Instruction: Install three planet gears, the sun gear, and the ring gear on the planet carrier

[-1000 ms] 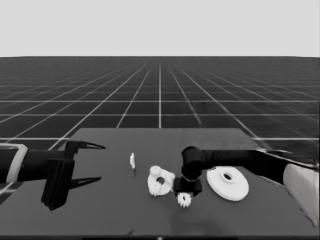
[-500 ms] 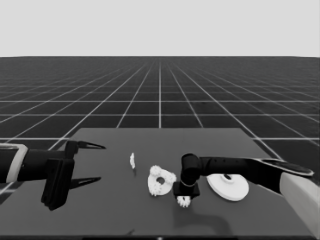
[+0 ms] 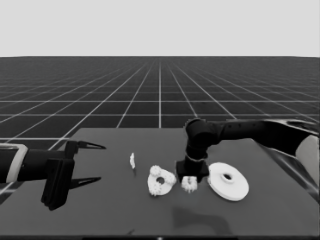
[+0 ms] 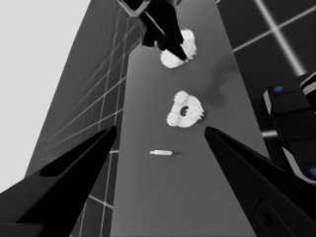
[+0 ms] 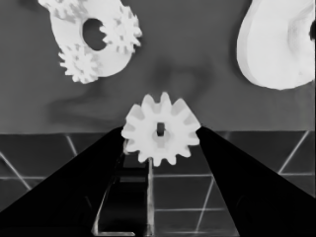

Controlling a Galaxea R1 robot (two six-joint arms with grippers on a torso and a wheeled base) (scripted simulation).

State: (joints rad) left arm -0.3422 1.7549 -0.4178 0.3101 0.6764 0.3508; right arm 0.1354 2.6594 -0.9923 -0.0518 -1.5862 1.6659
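Right wrist view, right gripper (image 5: 160, 136) clamping gear (image 5: 160, 129)

Spread left end effector (image 4: 160, 143), thin white piece (image 4: 161, 152), smaller round part (image 4: 185, 111)

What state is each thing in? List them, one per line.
Right gripper: shut on a gear, lifted between the two round parts.
Held gear: clamped between the fingers.
Smaller round part: flat, three gears on it.
Larger round part: flat, untouched.
Thin white piece: lying apart.
Left gripper: open, waiting at the table's left end.

White toothed gear (image 5: 160, 129), black pincer (image 5: 160, 148), seemingly dark grey table (image 3: 125, 210).
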